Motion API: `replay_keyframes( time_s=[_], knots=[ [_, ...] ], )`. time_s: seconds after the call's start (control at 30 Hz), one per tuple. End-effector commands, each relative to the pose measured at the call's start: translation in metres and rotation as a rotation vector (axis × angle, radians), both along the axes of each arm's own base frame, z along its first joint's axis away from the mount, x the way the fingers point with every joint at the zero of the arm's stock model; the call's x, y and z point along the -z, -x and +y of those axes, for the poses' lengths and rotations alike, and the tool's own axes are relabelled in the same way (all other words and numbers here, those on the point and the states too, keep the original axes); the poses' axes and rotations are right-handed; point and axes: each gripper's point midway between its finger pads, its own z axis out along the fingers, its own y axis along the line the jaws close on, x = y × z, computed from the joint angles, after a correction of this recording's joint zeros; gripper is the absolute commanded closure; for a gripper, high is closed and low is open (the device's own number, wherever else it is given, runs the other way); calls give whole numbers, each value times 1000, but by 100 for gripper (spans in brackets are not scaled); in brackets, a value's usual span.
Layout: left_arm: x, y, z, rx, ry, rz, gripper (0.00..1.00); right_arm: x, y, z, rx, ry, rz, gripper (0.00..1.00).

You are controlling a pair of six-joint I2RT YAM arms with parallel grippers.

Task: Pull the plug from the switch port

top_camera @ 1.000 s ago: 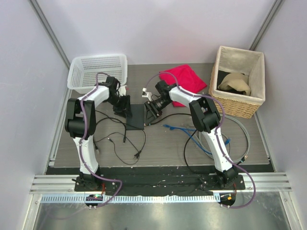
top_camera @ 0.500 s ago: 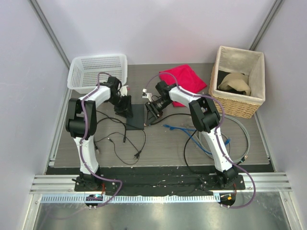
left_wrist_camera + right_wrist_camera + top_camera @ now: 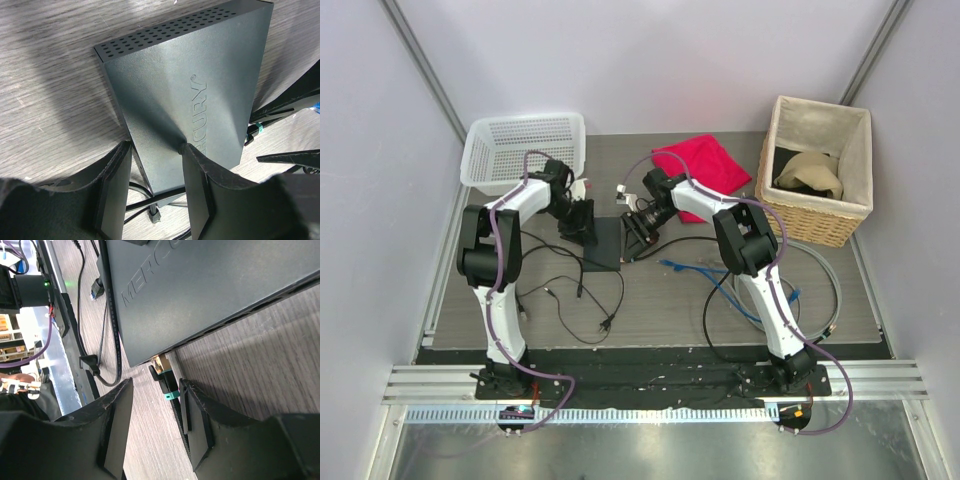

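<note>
The switch (image 3: 607, 245) lies flat at mid-table, a thin black box (image 3: 190, 85). My left gripper (image 3: 582, 224) stands over its left edge. In the left wrist view the left gripper (image 3: 152, 146) has its jaws apart: one fingertip (image 3: 186, 149) rests on the switch's top and the other sits beside its edge. The plug (image 3: 167, 376), with a teal clip on its black cable, sits in the port at the switch's corner. My right gripper (image 3: 155, 382) is open around it. The cable runs along one finger (image 3: 197, 415), and the other finger stands well clear.
A white plastic basket (image 3: 525, 145) stands at the back left, a red cloth (image 3: 705, 160) behind the right gripper (image 3: 638, 232), and a wicker basket (image 3: 820, 170) at the back right. Loose black cables (image 3: 570, 295) lie in front of the switch, and blue cables to its right.
Both arms have stayed almost where they were. The right wrist has not moved.
</note>
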Motion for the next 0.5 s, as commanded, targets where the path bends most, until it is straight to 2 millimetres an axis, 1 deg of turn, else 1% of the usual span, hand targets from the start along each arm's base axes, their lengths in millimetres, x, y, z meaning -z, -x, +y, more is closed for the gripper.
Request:
replay_keyframes(
  time_s=[0.0,0.1,0.27,0.43,0.47],
  knots=[
    [29,2,9,21,-89,22,52,63,-1,-11,-15,195,-88,47],
    [30,1,9,25,-95,18,52,64,-1,-11,-21,190,-89,47],
    [29,0,11,35,-104,11,52,54,9,-4,-84,89,-79,47],
    [31,4,12,37,-106,23,52,58,10,-3,-111,66,-80,47],
    [32,5,12,39,-105,24,52,51,14,1,-124,15,-59,47]
  ],
)
